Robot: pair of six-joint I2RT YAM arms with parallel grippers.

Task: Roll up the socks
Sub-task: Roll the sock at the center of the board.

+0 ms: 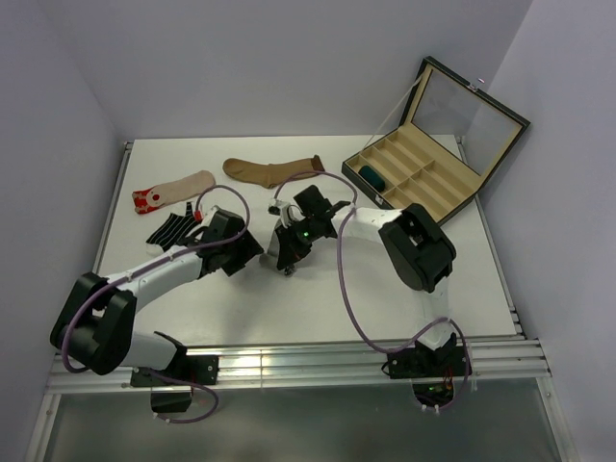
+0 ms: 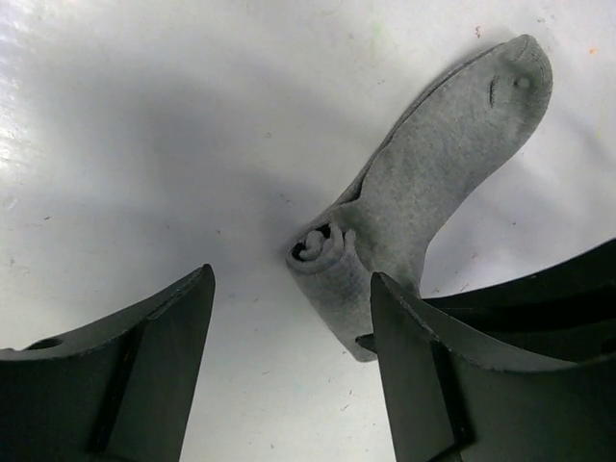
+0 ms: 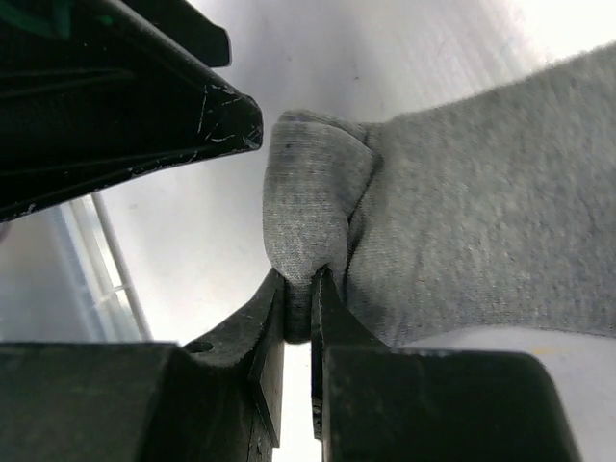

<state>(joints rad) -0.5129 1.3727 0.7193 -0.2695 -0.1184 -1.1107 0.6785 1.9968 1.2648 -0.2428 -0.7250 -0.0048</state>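
On table [image 1: 241, 308] centre, right hand [image 3: 298, 279] is pinching grey sock [image 3: 462, 192] rolled end; left hand [image 2: 291, 277] is hovering spread near it.

I see the soft grey fabric sock [image 2: 423, 183] lying flat, with its near end curled into a small tight roll. Unrolled at the far left lie a beige red-toed sock [image 1: 178, 188] and a black white-striped sock [image 1: 171, 232], and at the back middle a plain brown sock.
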